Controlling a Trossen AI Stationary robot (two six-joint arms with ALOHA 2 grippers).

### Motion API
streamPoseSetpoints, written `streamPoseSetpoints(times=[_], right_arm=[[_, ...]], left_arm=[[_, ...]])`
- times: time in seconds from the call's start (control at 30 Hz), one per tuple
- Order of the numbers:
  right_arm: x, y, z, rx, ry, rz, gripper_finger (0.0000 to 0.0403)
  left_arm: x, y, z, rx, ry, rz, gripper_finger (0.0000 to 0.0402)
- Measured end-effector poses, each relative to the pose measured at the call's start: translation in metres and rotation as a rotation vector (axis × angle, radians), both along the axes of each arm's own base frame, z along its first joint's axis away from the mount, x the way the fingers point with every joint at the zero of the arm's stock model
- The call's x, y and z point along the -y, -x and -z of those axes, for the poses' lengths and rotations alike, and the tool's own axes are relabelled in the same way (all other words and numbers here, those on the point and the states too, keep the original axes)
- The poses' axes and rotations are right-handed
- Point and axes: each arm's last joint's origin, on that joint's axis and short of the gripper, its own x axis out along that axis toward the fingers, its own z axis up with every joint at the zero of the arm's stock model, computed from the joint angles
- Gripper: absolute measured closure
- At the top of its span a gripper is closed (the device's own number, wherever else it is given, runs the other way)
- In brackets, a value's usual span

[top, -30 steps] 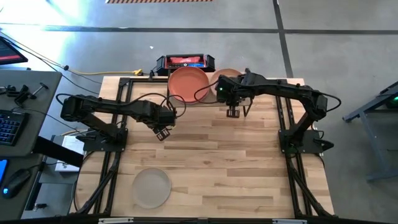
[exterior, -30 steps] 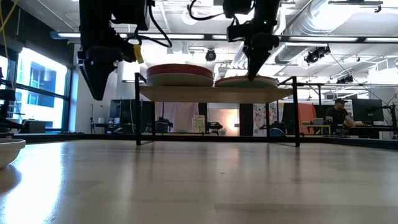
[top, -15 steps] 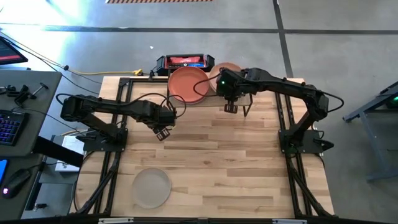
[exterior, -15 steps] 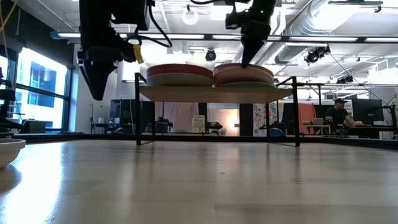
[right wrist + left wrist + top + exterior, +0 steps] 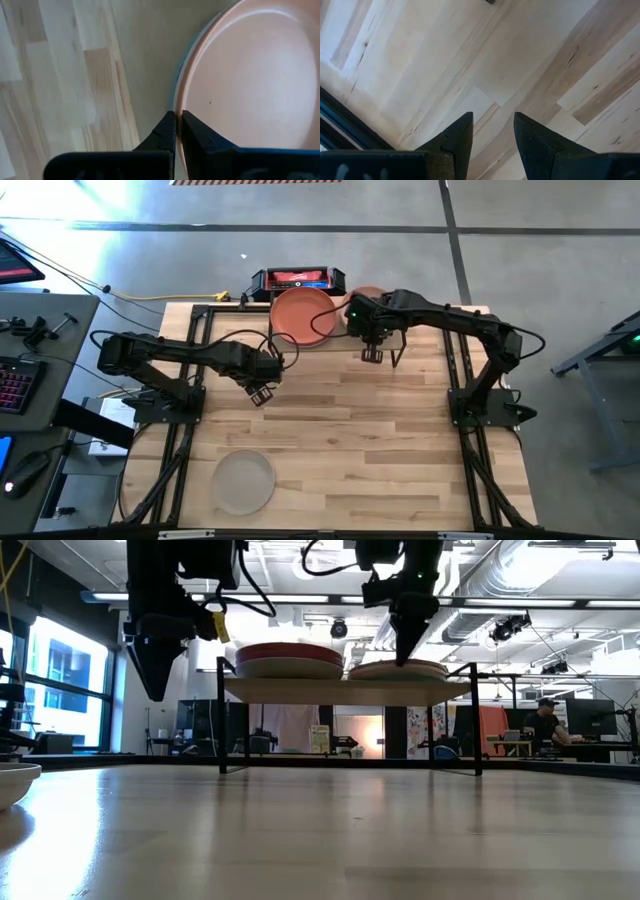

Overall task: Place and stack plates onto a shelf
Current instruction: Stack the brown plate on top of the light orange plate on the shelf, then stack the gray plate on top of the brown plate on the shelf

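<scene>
The shelf (image 5: 345,690) stands at the table's far middle. On its left lies a stack topped by a terracotta plate (image 5: 303,317), with pale plates under it (image 5: 288,666). On its right lies a peach plate (image 5: 250,75) on a pale teal one (image 5: 176,85); in the high view my right arm hides most of this stack (image 5: 397,670). My right gripper (image 5: 178,116) is shut and points down at the peach plate's near rim. A grey plate (image 5: 243,482) lies flat at the near left. My left gripper (image 5: 492,120) hangs open over bare table, left of the shelf. My right gripper's shut fingertips (image 5: 404,658) come from above, pointing down, at the near rim of the peach plate (image 5: 186,100). Whether they touch it, I cannot tell. The plate lies flat on the stack.
A red-and-black box (image 5: 297,278) sits behind the shelf at the table's far edge. The black arm frames run along both table sides (image 5: 190,370) (image 5: 462,370). Bare wood (image 5: 380,450) stretches from the shelf to the near edge.
Half a second ago the right stack stood taller in the low view, its top plate tipped up, with my shut right gripper a little farther left. Now that plate lies flat again and the gripper is back over its near rim.
</scene>
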Motion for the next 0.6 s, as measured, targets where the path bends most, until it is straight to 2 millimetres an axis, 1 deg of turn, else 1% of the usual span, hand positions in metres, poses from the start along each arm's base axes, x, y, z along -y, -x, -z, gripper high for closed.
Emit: streamPoseSetpoints(times=[0.23, 0.3, 0.43, 0.53, 0.6], right_arm=[[0.0, -0.002, 0.002, 0.009, -0.021, -0.024, 0.0397], [0.001, -0.004, 0.005, 0.001, -0.031, -0.018, 0.0385], [0.002, -0.007, 0.01, -0.01, -0.037, -0.01, 0.0348], [0.002, -0.007, 0.009, -0.008, -0.035, -0.009, 0.0324], [0.001, -0.006, 0.006, -0.012, -0.038, -0.009, 0.0313]], left_arm=[[0.0, 0.0, 0.0, -0.001, -0.007, 0.001, 0.0268], [0.0, 0.0, 0.0, -0.001, -0.008, 0.001, 0.0268], [0.0, 0.0, 0.0, -0.001, -0.008, 0.001, 0.0268], [0.0, 0.0, 0.0, -0.002, -0.008, 0.001, 0.0268], [0.0, 0.0, 0.0, -0.002, -0.008, 0.001, 0.0268]])
